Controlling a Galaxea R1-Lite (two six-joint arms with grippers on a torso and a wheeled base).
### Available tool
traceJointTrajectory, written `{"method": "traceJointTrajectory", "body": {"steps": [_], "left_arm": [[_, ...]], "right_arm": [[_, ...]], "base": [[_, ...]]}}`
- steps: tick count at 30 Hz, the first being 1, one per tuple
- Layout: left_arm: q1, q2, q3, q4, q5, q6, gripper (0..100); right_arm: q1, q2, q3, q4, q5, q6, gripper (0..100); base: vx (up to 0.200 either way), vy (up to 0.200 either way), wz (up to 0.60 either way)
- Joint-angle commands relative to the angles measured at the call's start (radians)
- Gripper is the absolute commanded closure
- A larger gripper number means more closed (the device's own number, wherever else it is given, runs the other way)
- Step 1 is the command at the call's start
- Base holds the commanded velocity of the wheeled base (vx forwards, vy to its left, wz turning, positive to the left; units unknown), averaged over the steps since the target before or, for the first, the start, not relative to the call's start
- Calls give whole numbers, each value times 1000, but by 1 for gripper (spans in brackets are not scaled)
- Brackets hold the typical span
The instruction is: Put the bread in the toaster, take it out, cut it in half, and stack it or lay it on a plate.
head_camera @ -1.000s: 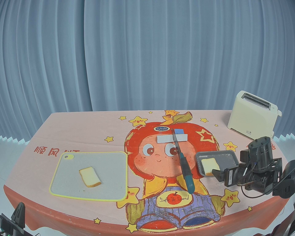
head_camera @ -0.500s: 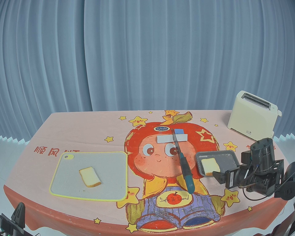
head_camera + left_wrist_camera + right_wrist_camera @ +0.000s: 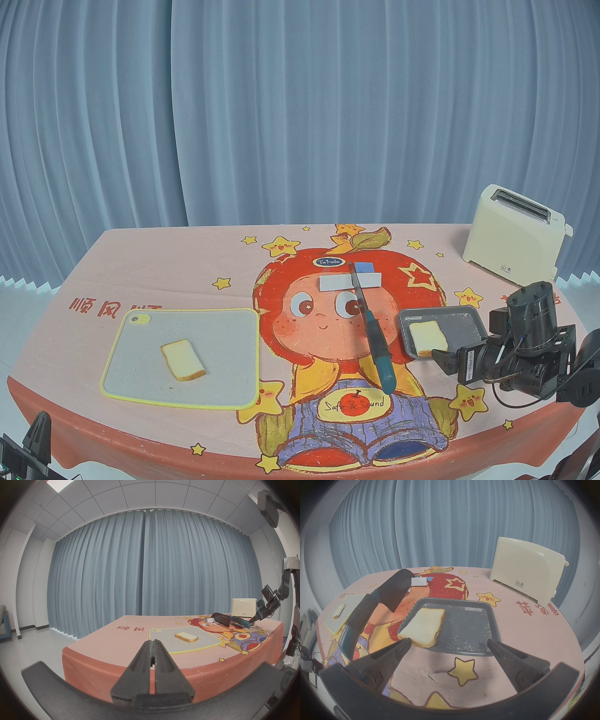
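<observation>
Where the cartoon-printed cloth covers the worktop [image 3: 156,269], the items stand as follows.

Cutting board [image 3: 219,350]: grey with a yellow-green rim, flat on the robot's left side. One piece of bread [image 3: 182,360] lies on it, near the middle.

Knife [image 3: 375,331]: blue handle towards the near edge, at the centre of the worktop. Its blade rests across a small grey and blue block [image 3: 340,281].

Tray [image 3: 465,325]: dark grey and dusted with crumbs, just right of the knife. A second piece of bread [image 3: 427,337] lies flat in its left end.

Toaster [image 3: 515,234]: cream, upright at the far right corner, well apart from the tray, slots on top.

Right tool [image 3: 447,641]: fingers spread wide and gripping nothing. It is low over the worktop at the tray's near edge, with one finger close to that second piece.

Left tool [image 3: 153,645]: fingers pressed together with nothing between them, off the near left corner of the worktop.

Curtain [image 3: 300,112]: blue-grey, hanging behind.
</observation>
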Motion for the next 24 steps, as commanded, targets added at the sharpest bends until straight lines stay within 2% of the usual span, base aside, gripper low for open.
{"method": "traceJointTrajectory", "body": {"steps": [1,11,24], "left_arm": [[0,-13,18,0,0,0,100],[0,-12,18,0,0,0,100],[0,-12,18,0,0,0,100]], "right_arm": [[-5,1,-3,0,0,1,0],[-9,43,-9,-3,0,7,0],[3,1,-13,-3,0,4,0]], "base": [[0,0,0],[0,0,0],[0,0,0]]}}
